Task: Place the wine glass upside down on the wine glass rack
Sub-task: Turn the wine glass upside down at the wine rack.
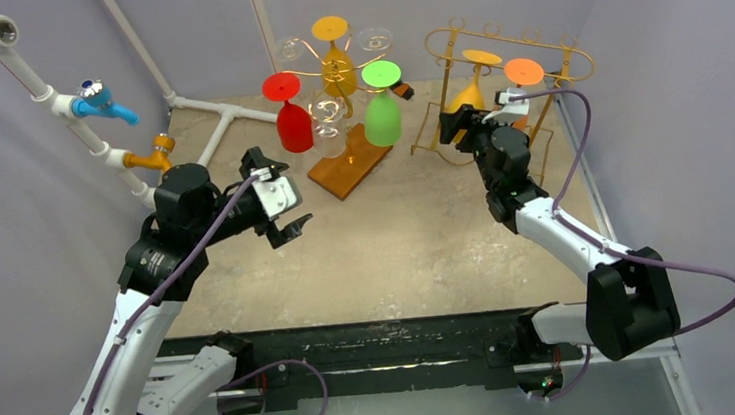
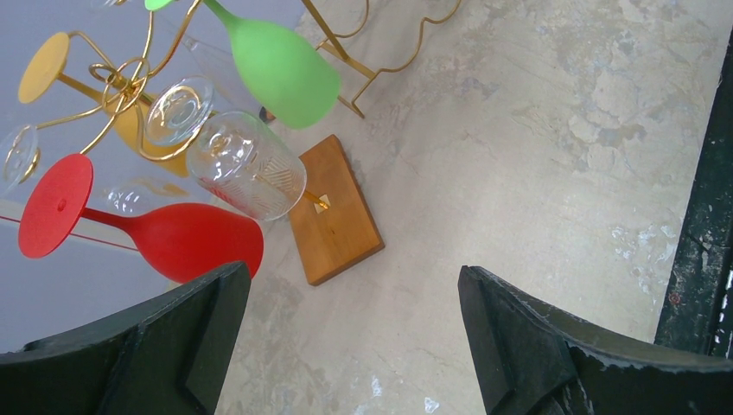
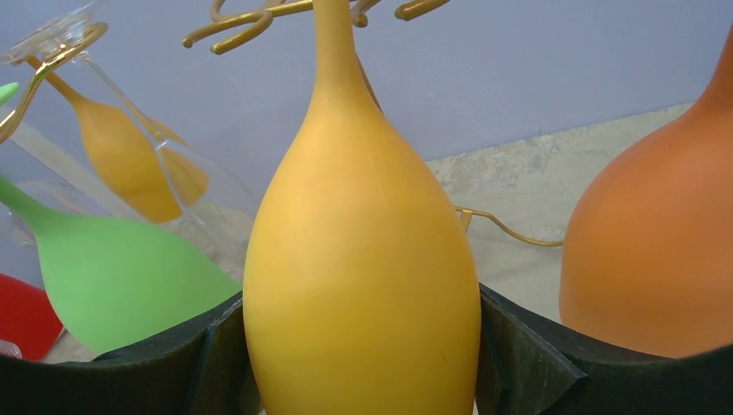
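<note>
**Right gripper [image 1: 466,121] pinches the matte yellow teardrop-bowled wine glass [image 3: 363,285], which hangs upside down on the scrolled gold wire rack [image 1: 540,48].**
At the far right corner of the mottled beige table [image 1: 416,238], the glass's flat round foot sits atop the rack's rails. Its smooth bowl hangs below, and the gripper's dark wedge-shaped pads [image 3: 519,354] touch it on both sides. A matte orange wine glass [image 3: 657,251] hangs just beside it. The left gripper [image 2: 354,337] hovers over the table's left half, spread wide with nothing between its fingers, near a cut-pattern clear glass [image 2: 246,164] above a rectangular wooden base [image 2: 337,216].
</note>
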